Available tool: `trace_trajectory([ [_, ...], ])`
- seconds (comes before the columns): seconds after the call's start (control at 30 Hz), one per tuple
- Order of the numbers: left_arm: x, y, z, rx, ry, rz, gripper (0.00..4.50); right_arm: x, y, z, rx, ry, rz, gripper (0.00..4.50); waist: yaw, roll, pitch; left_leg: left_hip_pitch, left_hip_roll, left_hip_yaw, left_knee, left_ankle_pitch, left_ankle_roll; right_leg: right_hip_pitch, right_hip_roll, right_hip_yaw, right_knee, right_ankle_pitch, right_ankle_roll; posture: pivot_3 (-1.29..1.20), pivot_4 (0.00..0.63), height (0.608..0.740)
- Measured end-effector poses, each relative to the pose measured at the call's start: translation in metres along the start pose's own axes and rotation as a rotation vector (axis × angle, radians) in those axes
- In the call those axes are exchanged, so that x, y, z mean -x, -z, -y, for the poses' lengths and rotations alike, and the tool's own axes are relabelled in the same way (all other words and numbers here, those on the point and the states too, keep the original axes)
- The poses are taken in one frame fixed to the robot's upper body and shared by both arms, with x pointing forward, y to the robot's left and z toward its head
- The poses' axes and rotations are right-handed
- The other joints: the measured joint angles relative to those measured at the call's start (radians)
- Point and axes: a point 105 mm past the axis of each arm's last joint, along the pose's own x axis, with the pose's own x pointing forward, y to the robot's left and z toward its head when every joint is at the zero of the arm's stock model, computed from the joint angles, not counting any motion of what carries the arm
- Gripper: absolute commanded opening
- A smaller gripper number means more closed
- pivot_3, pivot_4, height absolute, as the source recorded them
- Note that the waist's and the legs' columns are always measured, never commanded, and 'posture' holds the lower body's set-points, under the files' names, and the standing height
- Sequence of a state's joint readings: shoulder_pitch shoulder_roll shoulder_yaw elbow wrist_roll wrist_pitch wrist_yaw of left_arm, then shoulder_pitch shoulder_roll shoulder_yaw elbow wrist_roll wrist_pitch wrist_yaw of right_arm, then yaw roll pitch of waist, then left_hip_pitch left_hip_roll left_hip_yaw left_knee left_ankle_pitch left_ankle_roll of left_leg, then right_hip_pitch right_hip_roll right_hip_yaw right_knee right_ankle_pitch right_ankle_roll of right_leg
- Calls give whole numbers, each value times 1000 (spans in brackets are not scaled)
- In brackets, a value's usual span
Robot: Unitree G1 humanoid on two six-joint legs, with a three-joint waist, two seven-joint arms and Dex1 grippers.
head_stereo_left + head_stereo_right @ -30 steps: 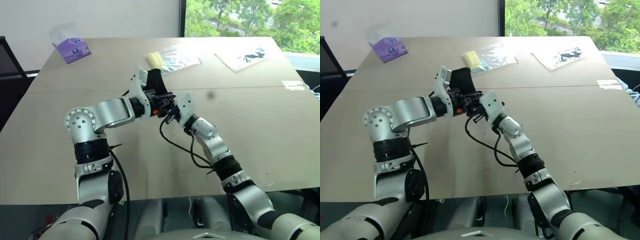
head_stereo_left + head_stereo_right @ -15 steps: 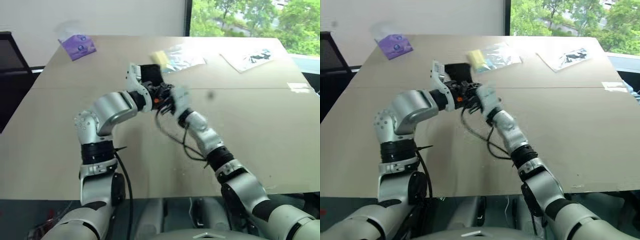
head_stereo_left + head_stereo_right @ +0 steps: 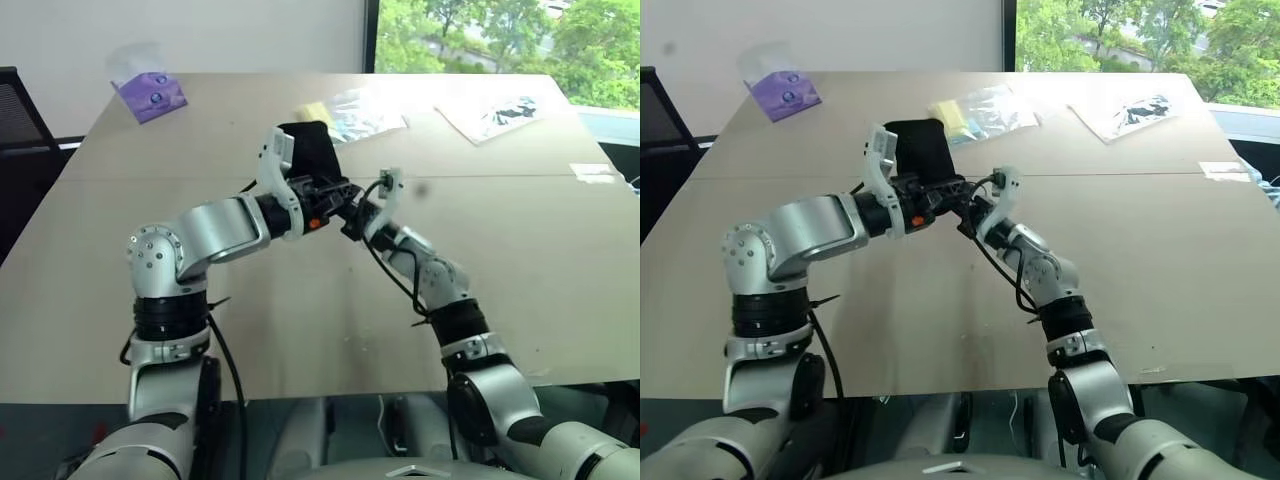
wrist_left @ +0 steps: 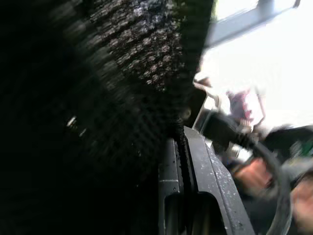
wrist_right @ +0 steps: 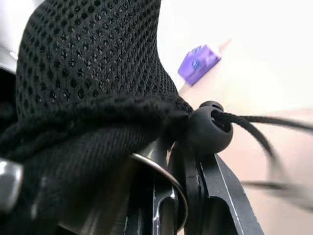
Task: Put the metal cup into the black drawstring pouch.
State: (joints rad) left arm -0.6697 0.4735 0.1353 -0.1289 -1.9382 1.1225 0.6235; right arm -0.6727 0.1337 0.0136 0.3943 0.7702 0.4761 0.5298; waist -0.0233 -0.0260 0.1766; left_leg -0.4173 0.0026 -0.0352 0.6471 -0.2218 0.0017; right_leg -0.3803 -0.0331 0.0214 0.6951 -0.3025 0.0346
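Right wrist view: closed fingers (image 5: 168,205) on pouch (image 5: 88,73)

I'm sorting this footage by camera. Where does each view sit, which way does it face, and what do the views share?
Head eyes: look forward and down over the table; both arms, left gripper and right gripper meeting at the black drawstring pouch.
Left wrist: along its shut fingers, pouch mesh close up.
Right wrist: along its fingers, pouch mouth, metal cup rim, cord toggle.
Shared: the pouch; purple packet in the head eyes and right wrist only.
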Motion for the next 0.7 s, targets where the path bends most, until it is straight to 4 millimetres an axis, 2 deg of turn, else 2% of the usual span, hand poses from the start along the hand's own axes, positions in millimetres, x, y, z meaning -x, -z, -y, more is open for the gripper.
trace_trajectory([
  [0.2, 3, 1, 2, -11, 27, -7, 0, 2, 2, -2, -96, -16, -8, 54, 6, 0, 0, 0, 0, 0, 0, 0, 0, 0, -1, 1, 0, 0, 0, 0, 150, 740],
  [0.33, 9, 8, 1, -58, 41, -30, 0, 6, -7, -9, -209, -70, 23, 54, 5, 0, 0, 0, 0, 0, -1, 0, 0, 0, -1, 1, 0, 0, 0, 0, 150, 740],
  [0.47, 13, 8, 1, -111, 66, -41, 0, 5, -7, -13, -220, -85, 14, 54, 5, 1, 1, 0, 0, 0, -1, -1, 2, 0, 1, 0, -1, 0, 0, 0, 150, 740],
  [0.5, 14, 6, -4, -123, 51, -39, 0, 3, -8, -12, -134, -52, 19, 54, 4, 1, 1, 1, 0, 1, -1, -1, 2, 0, 1, 0, -1, 0, 0, 0, 150, 740],
  [0.57, 14, 6, -6, -123, 47, -38, 0, 1, -8, -11, -93, -38, 21, 54, 5, 1, 1, 0, 0, 1, -1, -1, 2, 0, 1, 0, -1, 0, 0, 0, 150, 740],
  [0.63, 12, 2, -17, -112, 8, -31, 0, -4, -7, -5, 152, 46, 24, 54, 4, 2, 1, 1, 0, 1, -2, -1, 2, -1, 2, 0, -1, 0, 0, 0, 150, 740],
  [0.67, 9, 1, -23, -95, -12, -25, 0, -6, -5, 0, 337, 91, 16, 54, 4, 2, 1, 1, 0, 1, -2, -1, 1, -1, 2, 0, -1, 0, 0, 0, 150, 740],
  [0.7, 8, 1, -25, -86, -16, -24, 0, -7, -3, 1, 400, 104, 7, 54, 5, 2, 1, 1, 0, 1, -2, 0, 0, -1, 2, 0, -1, 0, 0, 0, 150, 740],
])
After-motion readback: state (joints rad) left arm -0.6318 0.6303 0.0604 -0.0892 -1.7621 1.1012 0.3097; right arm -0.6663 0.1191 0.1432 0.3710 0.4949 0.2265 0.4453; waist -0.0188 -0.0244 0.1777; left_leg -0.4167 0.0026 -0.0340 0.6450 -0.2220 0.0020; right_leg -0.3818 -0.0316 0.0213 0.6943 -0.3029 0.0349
